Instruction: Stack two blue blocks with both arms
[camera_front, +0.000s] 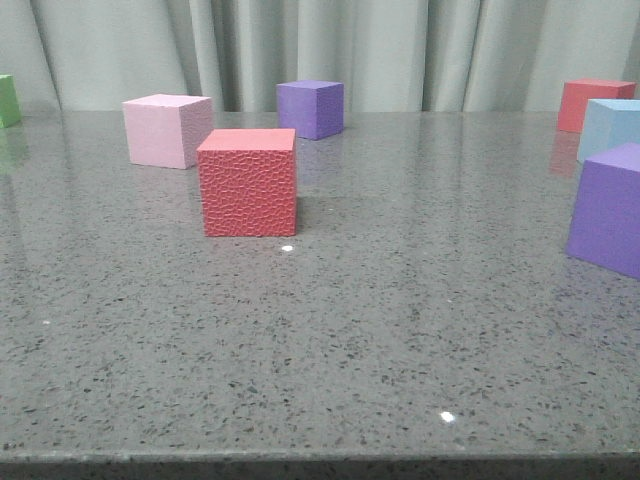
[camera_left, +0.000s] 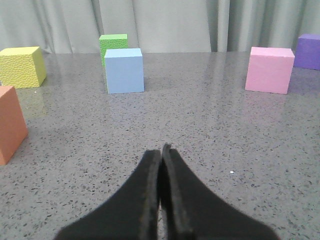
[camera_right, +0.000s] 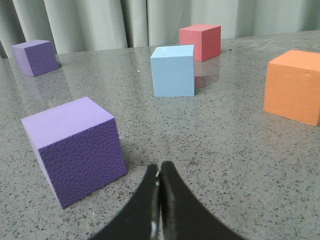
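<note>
Basically both grippers, left gripper and right gripper, sit pinched together holding nothing, each facing its own blue block, probably lining up grabs.

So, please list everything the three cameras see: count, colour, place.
blue blocks: 2, pale blue, one beside green, one right side near red
purple blocks: 2, purple, back middle and right edge
red blocks: 2, red, centre-left and back right
pink block: 1, pink, back left
green block: 1, green, far left
yellow block: 1, yellow, left wrist view
orange blocks: 1 per wrist view, orange, not the same
table: 1, speckled grey, under all
curtain: 1, grey, behind
left gripper: 1, black, shut, empty
right gripper: 1, black, shut, empty
</note>
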